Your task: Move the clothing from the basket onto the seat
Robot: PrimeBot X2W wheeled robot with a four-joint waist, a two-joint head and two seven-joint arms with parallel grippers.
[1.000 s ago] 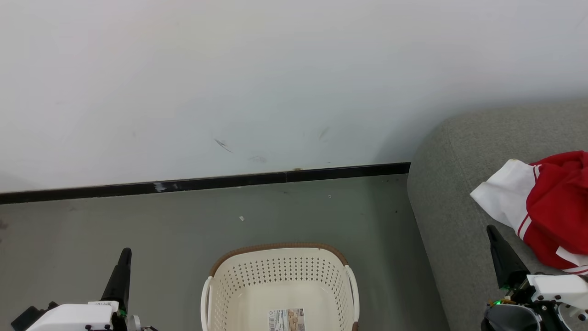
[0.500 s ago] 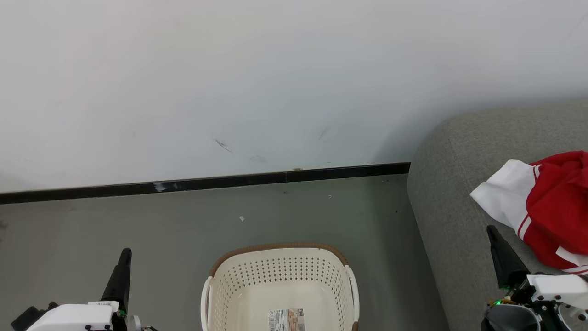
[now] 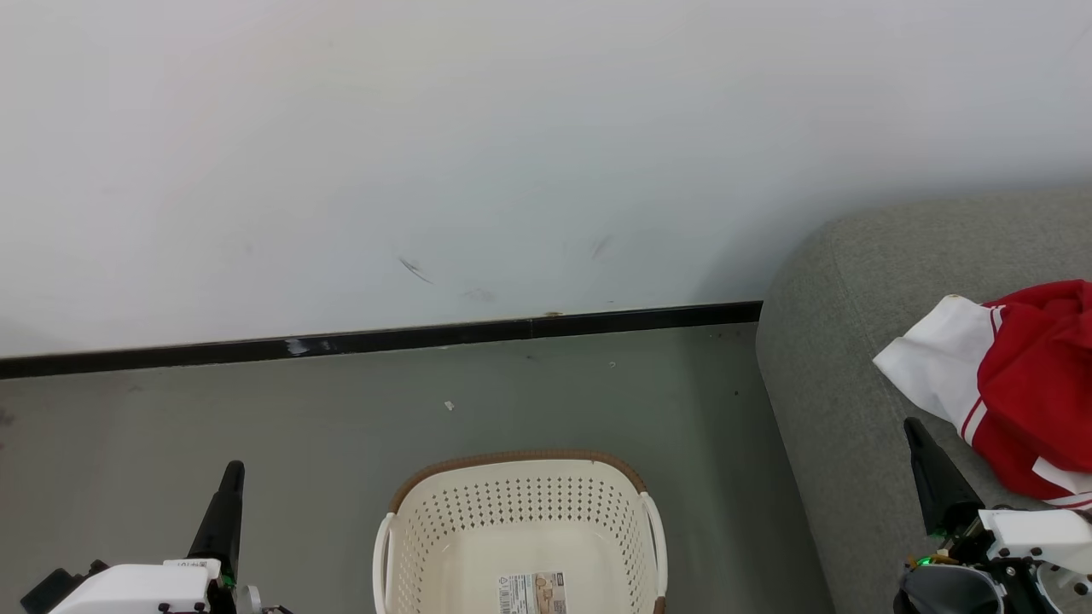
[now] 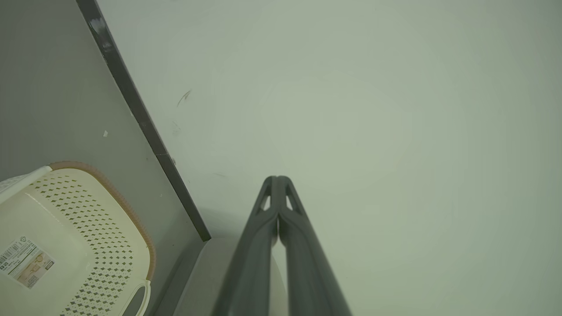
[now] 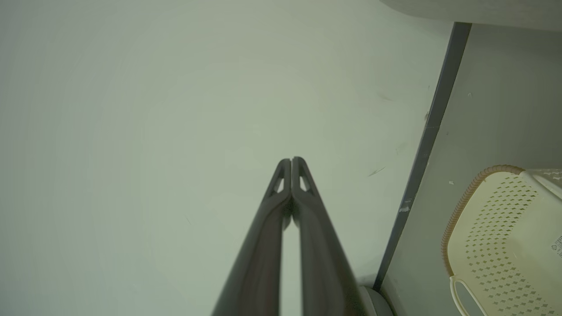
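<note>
Far left of the head view: left gripper, fingers pressed together on nothing, parked low over the floor and aimed at the wall; probably a rest pose, well apart from any cloth. Just right of it, at bottom centre: the basket, upright on the floor, with no garment in its visible part, just a printed label on the bottom; judged emptied. Further right: the seat, rounded corner near the wall, with the clothing heaped on the cushion, red with a white panel and stripes, cut off by the right edge. Near that heap, at lower right: right gripper, likewise closed and empty, apparently not touching the fabric, with nothing left to carry. Task judged complete or nearly so. Gained from the head view: garment and seat together, both arms at once. Gained from the wrist views: close proof of fingertips meeting with nothing pinched, plus the dark skirting and the basket's brown rim from either side.
</note>
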